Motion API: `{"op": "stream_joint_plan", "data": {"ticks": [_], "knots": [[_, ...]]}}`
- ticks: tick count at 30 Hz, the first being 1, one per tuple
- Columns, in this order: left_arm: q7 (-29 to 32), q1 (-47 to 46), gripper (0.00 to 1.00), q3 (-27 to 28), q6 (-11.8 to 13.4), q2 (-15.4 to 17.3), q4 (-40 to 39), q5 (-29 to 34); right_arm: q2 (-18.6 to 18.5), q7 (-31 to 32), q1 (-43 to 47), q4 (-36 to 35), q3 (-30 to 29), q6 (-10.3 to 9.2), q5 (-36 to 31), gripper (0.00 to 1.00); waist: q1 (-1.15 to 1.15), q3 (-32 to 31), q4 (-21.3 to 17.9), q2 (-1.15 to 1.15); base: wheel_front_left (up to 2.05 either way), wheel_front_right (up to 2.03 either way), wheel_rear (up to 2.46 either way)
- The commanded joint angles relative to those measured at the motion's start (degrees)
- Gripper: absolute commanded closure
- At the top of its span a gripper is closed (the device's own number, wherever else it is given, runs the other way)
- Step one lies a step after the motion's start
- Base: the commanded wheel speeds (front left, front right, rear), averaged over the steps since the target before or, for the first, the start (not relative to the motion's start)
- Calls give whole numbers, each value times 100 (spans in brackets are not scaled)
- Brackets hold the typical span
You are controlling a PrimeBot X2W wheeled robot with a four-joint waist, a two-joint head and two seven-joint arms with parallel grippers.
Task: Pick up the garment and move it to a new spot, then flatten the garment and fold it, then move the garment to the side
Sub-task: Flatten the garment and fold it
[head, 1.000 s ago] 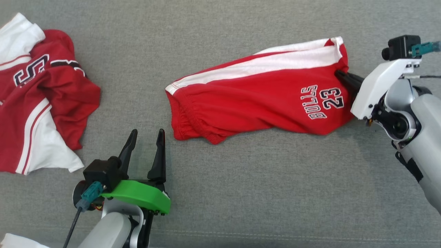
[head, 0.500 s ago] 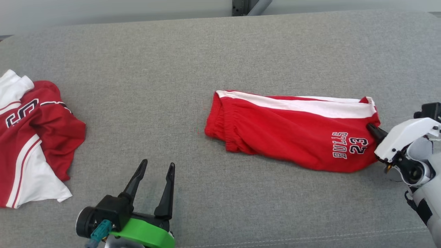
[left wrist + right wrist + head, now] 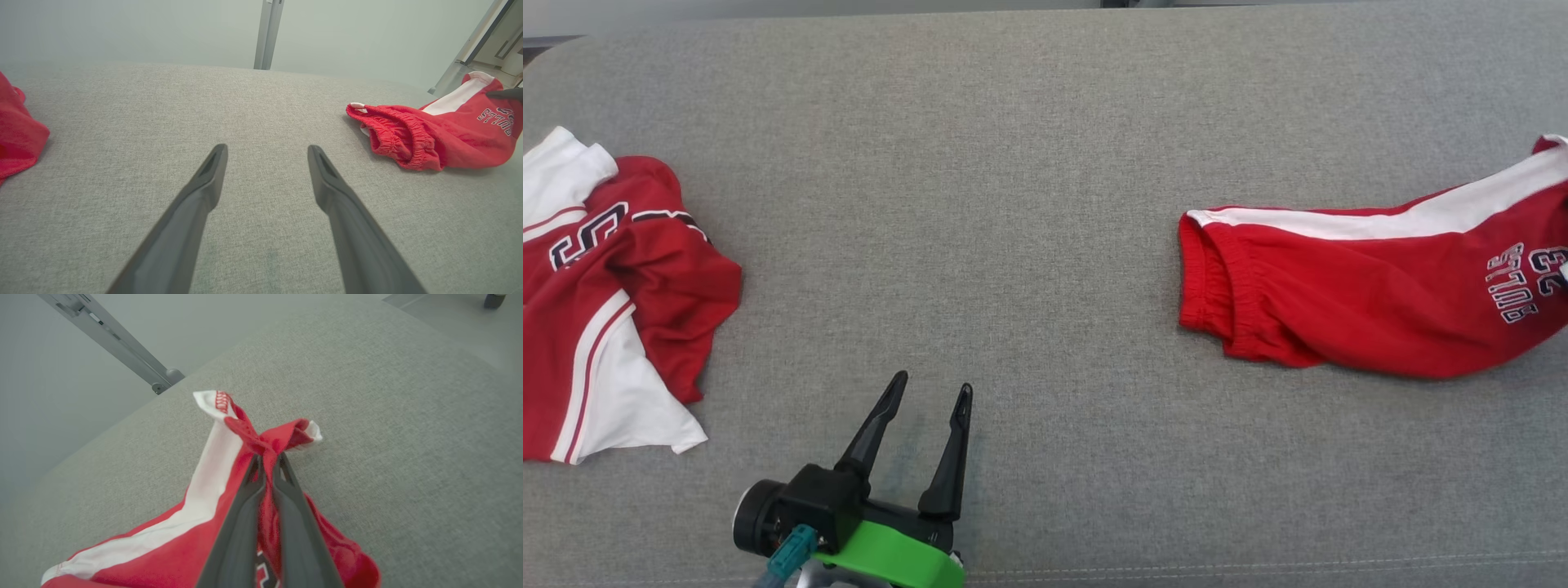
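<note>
Red shorts (image 3: 1372, 286): folded lengthwise, lying on the grey cushion (image 3: 1029, 204) at the far right of the head view. Elastic waistband toward the middle, white stripe along the far side, printed hem end running off the frame and lifted slightly. Pinched at that hem by the right gripper (image 3: 267, 469), fingers clenched on a small twisted bunch of red and white cloth, seen clearly in the right wrist view. Left gripper (image 3: 933, 382) spread wide with nothing between the fingers, hovering low over bare cushion, well apart from the shorts. Crumpled red-and-white jersey (image 3: 613, 286) at the far left, not involved.

Likely step: moving the folded garment aside.

Risks from here:
- Thin grip on a mere knot of hem, so likely to slip out under a sharp pull.
- Waistband end trailing on rough fabric, so probably prone to catching, bunching and spoiling the fold.
- Cushion corner and floor (image 3: 441, 306) close beyond the hem in the right wrist view; a set-down too far out could send the shorts over the edge.

Against the earlier head views: camera shifted, yet the gap between jersey and waistband far wider now, so shorts truly dragged rightward. Shorts near mid-frame a second ago, with the right gripper's white wrist plainly at the hem. Fold kept so far. Left gripper just as wide apart as before.
</note>
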Motion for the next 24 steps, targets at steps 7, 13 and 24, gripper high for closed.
{"op": "stream_joint_plan", "data": {"ticks": [7,13,24], "knots": [[-2,156,0,267,-160,-122,55,172,589,403,334,-1852,477,0,-136,100,0,10,-21,0,0,0,0],[-1,95,0,466,-263,-244,100,298,1569,800,852,-2685,837,0,-818,100,0,35,5,0,0,0,0],[-2,172,0,685,-498,-523,324,470,2825,721,897,-2127,553,1,-2216,100,0,34,199,0,0,0,0]]}}
